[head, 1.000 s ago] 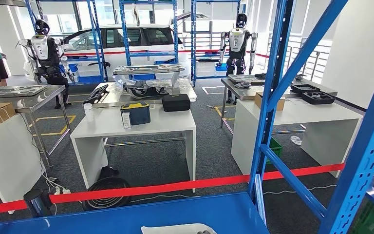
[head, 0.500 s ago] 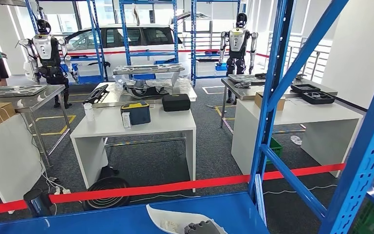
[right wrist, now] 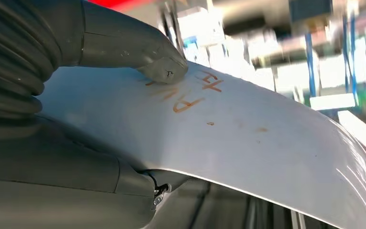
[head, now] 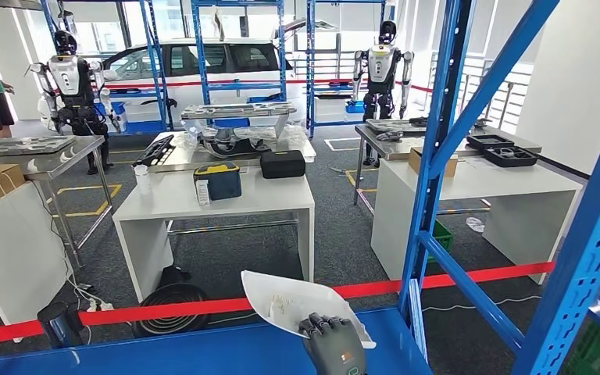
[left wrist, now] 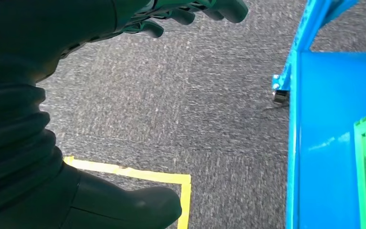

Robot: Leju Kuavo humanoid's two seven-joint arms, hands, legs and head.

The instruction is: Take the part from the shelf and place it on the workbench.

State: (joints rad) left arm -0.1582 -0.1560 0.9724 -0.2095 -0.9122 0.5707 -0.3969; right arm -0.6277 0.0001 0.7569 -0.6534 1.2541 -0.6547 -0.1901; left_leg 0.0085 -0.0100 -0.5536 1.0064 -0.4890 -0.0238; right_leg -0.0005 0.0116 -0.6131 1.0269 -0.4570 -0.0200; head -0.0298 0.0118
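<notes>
Our right hand [head: 333,344] grips the part [head: 297,301], a pale curved sheet-metal panel with orange marks on it; in the right wrist view the thumb [right wrist: 138,50] presses on its top face while the fingers [right wrist: 66,191] clamp from underneath. A second ago the panel lay flat on the blue shelf [head: 203,351] at the near edge of the head view. Now it is raised and tilted, its far edge crossing the red barrier tape [head: 469,276] behind. We judge the pick done: the part is off the shelf and carried in the air. Our left hand [left wrist: 66,95] hangs over grey carpet beside the shelf's blue frame, fingers apart, holding nothing. What remains is the carry to the workbench; which of the tables ahead that means we cannot tell. The wide panel could catch the blue upright [head: 437,141] on the right as we turn.
</notes>
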